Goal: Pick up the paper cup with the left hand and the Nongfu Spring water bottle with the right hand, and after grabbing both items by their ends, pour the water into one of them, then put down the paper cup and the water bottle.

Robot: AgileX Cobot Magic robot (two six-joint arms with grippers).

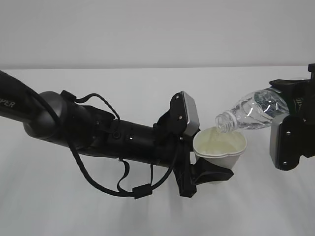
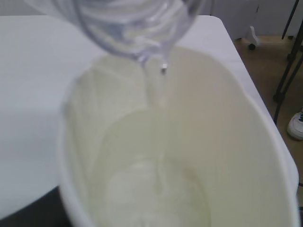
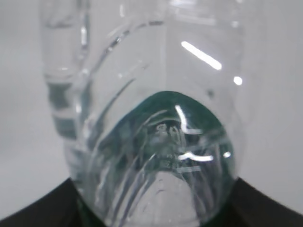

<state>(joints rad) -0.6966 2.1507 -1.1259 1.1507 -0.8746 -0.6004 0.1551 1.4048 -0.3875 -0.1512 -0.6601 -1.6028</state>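
Observation:
The white paper cup (image 1: 219, 146) hangs above the table with my left gripper (image 1: 206, 160) shut on its lower part, one black finger (image 1: 212, 174) across its near side. The clear Nongfu Spring water bottle (image 1: 257, 110) lies tilted, mouth down over the cup's rim, held at its base end by my right gripper (image 1: 293, 112). In the left wrist view the bottle's neck (image 2: 137, 28) is at the top and a thin stream of water (image 2: 156, 90) runs into the cream inside of the cup (image 2: 232, 142), where water (image 2: 151, 189) pools. The right wrist view is filled by the bottle (image 3: 151, 94) between dark fingers (image 3: 28, 215).
The white table (image 1: 98, 211) stretches below both arms. The left arm with its looping cables (image 1: 98, 187) spans the left half of the exterior view. Past the table's right edge (image 2: 239, 52) are brown floor and black stand legs (image 2: 286, 71).

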